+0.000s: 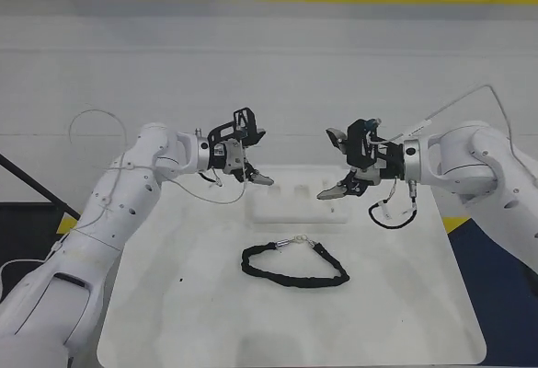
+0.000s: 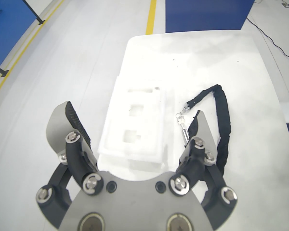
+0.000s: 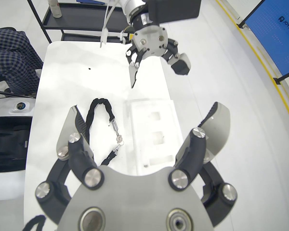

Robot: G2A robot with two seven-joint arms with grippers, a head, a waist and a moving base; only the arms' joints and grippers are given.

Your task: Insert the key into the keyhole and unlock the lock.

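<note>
A black fabric-sleeved chain lock [image 1: 294,265] lies in a loop at the middle of the white table [image 1: 204,304]. Its two metal ends [image 1: 291,242] meet at the loop's far side, joined by a small metal piece [image 3: 120,140]; I cannot tell a key apart there. Behind the loop sits a white foam tray [image 1: 301,202] with several empty recesses. My left gripper [image 1: 257,164] hangs open above the tray's left end, holding nothing. My right gripper [image 1: 333,167] hangs open above the tray's right end, also holding nothing. In the left wrist view, the open left gripper [image 2: 133,115] frames the tray [image 2: 134,126] and chain [image 2: 221,111].
Past the table's left end, the right wrist view shows a black shelf cart [image 3: 86,17] with a bottle [image 3: 54,8] on it. A blue cabinet [image 2: 207,3] stands beyond the right end. Bare table lies in front of the chain.
</note>
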